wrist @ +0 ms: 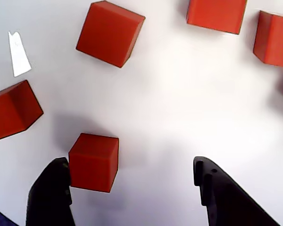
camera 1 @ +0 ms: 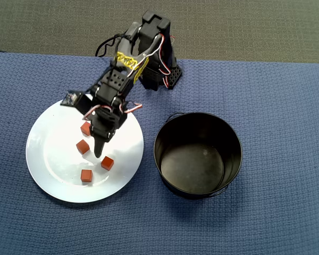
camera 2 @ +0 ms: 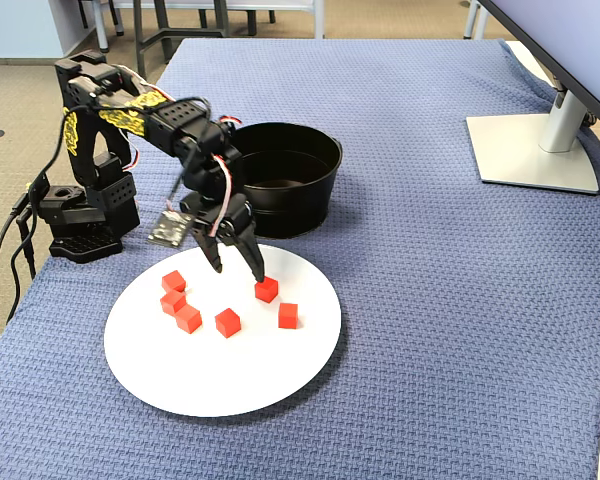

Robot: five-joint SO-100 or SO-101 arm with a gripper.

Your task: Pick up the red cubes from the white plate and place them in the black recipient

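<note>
The white plate (camera 1: 50,159) lies left of the black pot (camera 1: 191,167) in the overhead view. In the fixed view six red cubes lie on the plate (camera 2: 230,385), among them one (camera 2: 266,290) by a fingertip and one (camera 2: 228,322) further forward. My gripper (camera 2: 237,266) hangs open just above the plate, pointing down. In the wrist view my gripper (wrist: 131,165) is open, and one red cube (wrist: 93,162) rests on the plate against the inner side of the left finger (wrist: 52,193). The right finger (wrist: 217,188) stands well clear of it. The overhead view shows my gripper (camera 1: 98,151) covering some cubes. The pot (camera 2: 280,205) is empty.
The arm's base (camera 2: 80,215) stands at the table's left edge in the fixed view, behind the plate. A monitor stand (camera 2: 535,150) sits at the far right. A blue woven cloth (camera 1: 276,106) covers the table.
</note>
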